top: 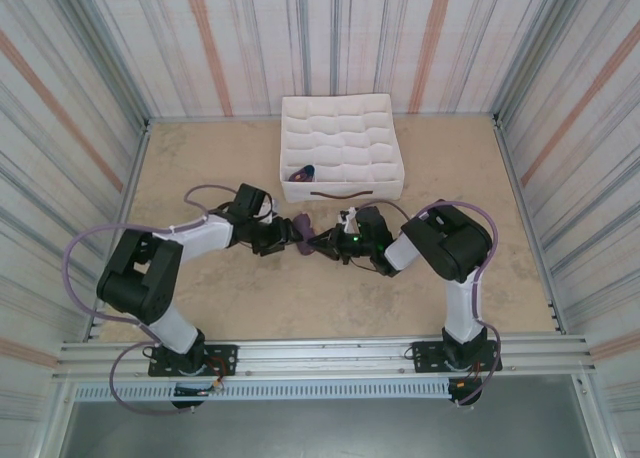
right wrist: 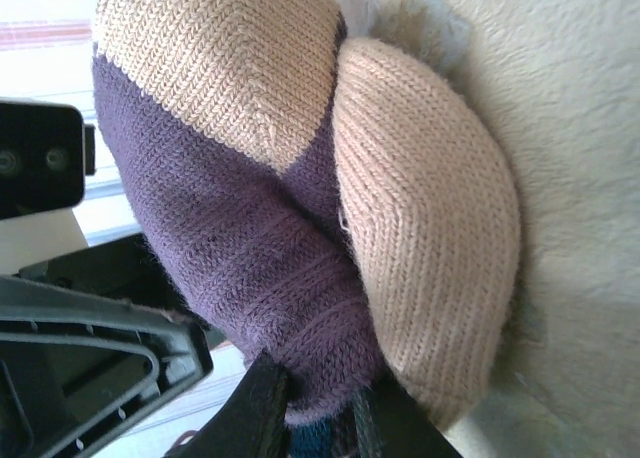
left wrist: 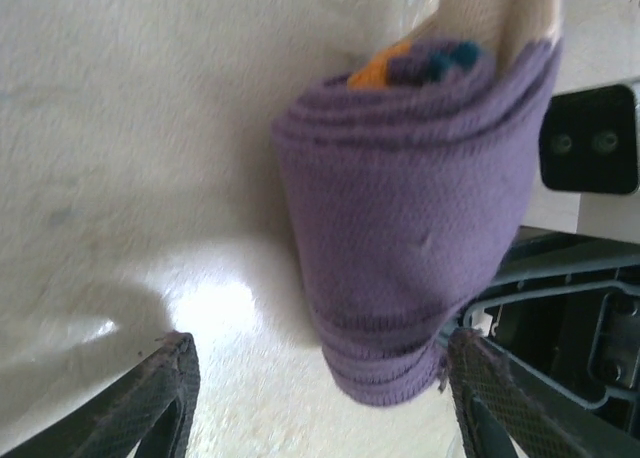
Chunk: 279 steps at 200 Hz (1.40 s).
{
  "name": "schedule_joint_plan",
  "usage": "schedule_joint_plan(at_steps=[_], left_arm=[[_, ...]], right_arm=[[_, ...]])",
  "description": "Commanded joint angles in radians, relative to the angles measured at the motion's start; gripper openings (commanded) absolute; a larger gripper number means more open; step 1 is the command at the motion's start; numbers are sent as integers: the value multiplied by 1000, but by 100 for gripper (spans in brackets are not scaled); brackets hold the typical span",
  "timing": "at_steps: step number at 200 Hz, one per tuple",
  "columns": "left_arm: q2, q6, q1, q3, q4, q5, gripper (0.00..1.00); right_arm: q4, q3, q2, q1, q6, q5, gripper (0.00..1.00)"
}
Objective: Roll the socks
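Socks: the socks (top: 301,228) lie as one purple roll on the counter (top: 250,298), in the middle, between the two hands and just in front of the white box (top: 380,190).
Roll, seen from the left wrist: the socks (left wrist: 410,208) are wound in several purple layers with thin dark stripes. At the far end a little orange and teal look out of the roll, with pale fabric behind.
Roll, seen from the right wrist: the socks (right wrist: 250,228) show two pale beige rounded ends side by side, above and beside the purple part.
Left hand: the left hand (left wrist: 322,348) is wide open. The near end of the roll is between its fingers, close to the finger on the right of the picture, and the other finger (left wrist: 165,398) is well apart from the fabric. It grips nothing.
Right hand: the right hand (right wrist: 320,423) has its fingers drawn close together, with purple and a bit of teal fabric pinched between them at the bottom of the picture.
Both hands from above: the left hand (top: 290,240) and the right hand (top: 314,243) point at each other, nearly meeting at the roll.
Box: many small compartments, a dark handle on the front wall. A small dark bundle (top: 305,172) sits in the front left compartment.
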Motion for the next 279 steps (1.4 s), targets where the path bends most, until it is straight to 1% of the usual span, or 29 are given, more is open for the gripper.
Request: schedule_joint_plan(at_steps=[1, 31, 65, 93, 108, 119, 129, 149, 155, 174, 182, 197, 217, 245, 279], left_arm=[[41, 22, -15, 43, 33, -26, 65], [97, 15, -30, 68, 48, -34, 62], [147, 10, -51, 90, 45, -56, 51], [178, -1, -56, 102, 42, -55, 36], [185, 8, -57, 110, 26, -52, 26], [186, 25, -57, 119, 8, -47, 20], [186, 52, -56, 131, -14, -37, 16], [198, 134, -55, 170, -75, -6, 15], [205, 157, -54, 182, -94, 6, 15], [214, 212, -55, 210, -140, 21, 15], [212, 230, -55, 212, -151, 23, 15], [214, 262, -54, 230, -194, 22, 15], [221, 301, -55, 249, -237, 30, 15], [235, 313, -56, 253, -245, 45, 16], [255, 301, -66, 256, -234, 51, 16]], right_arm=[[-287, -54, 66, -21, 45, 58, 0], [-291, -62, 68, -28, 50, 51, 0], [-280, -55, 71, -26, 64, 56, 0], [-297, -49, 45, -27, 68, 64, 0], [-358, -35, 8, -28, 39, 67, 8], [-448, -15, -34, -28, -2, 72, 14], [-549, 8, -84, -28, -55, 87, 19], [-752, 70, -183, -26, -151, 131, 28], [-808, 91, -208, -27, -204, 144, 32], [-958, 162, -259, -29, -284, 164, 39], [-1012, 193, -275, -29, -321, 176, 42], [-1091, 235, -302, -29, -379, 210, 51], [-1183, 292, -308, -30, -458, 249, 55], [-1210, 349, -255, -33, -521, 251, 58], [-1139, 367, -204, -30, -525, 249, 58]])
